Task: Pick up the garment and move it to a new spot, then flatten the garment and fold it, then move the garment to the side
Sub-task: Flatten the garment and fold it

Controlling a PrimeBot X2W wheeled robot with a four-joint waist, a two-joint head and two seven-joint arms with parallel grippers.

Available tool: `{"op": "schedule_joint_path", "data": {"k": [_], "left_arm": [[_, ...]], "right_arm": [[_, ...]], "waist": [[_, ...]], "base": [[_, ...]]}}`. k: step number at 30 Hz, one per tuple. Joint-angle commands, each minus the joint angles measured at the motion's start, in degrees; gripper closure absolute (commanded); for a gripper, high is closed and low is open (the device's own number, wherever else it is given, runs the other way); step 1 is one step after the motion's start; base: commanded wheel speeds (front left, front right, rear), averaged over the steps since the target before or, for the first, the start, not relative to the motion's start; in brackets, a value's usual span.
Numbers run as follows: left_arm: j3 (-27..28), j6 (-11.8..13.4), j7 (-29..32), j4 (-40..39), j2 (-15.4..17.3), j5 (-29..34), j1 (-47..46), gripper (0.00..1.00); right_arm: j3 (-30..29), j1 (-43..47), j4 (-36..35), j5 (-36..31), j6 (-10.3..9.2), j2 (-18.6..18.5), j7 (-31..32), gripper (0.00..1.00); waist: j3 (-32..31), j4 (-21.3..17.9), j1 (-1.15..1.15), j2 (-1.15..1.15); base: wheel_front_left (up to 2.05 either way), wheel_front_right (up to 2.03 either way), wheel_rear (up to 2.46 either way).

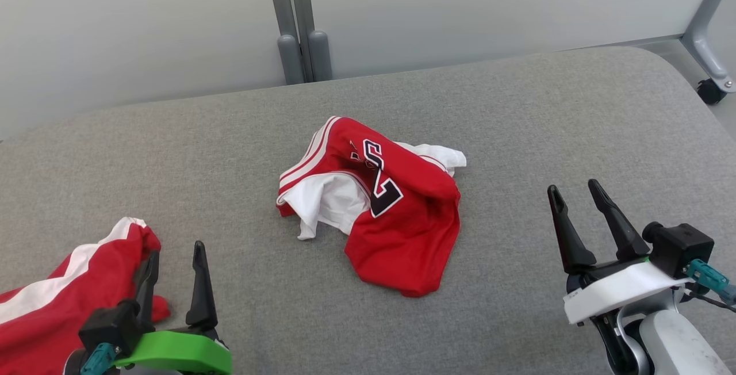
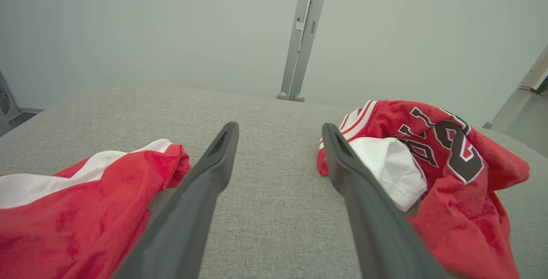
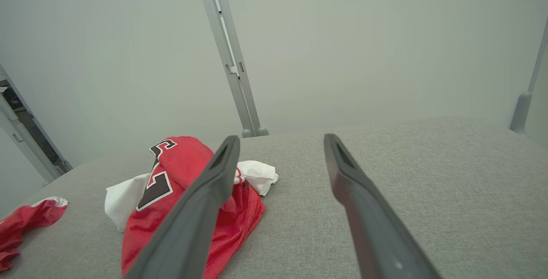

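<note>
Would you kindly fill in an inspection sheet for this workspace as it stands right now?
Surface: grey fabric surface, no stains or spills visible.
Job's things: red jersey, crumpled mid-surface, white lining and a black number showing, untouched.
Clutter: red-and-white garment bunched at the near left edge, close beside the left gripper.
Grippers: left gripper open, holding nothing; right gripper open, holding nothing, over bare surface.
Cables: teal connector and a dark lead at the right wrist, clear of the cloth.
Surroundings: pale panels, grey posts, a castor at far right.
</note>
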Motion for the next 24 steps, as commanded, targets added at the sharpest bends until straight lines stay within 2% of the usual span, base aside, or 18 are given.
{"op": "schedule_joint_path", "data": {"k": [1,18,24], "left_arm": [[0.42,0.01,-0.25,-0.56,-0.55,0.72,0.82,0.0],[2.56,-2.31,-0.26,-0.33,-3.25,2.85,1.36,0.0],[2.26,-3.08,-0.26,0.22,-4.22,3.14,0.79,0.0]], "right_arm": [[-0.31,0.73,-0.21,0.0,0.0,-0.36,-0.16,0.0],[-0.02,0.16,0.42,0.9,0.0,-0.15,-0.16,0.0],[0.79,-0.62,2.05,1.12,0.0,0.15,-0.16,0.0]], "waist": [[-0.04,0.1,0.0,0.0],[-0.25,0.58,0.0,0.0],[0.06,2.2,0.0,0.0]], "base": [[0.0,0.0,0.0],[0.0,0.0,0.0],[0.0,0.0,0.0]]}}
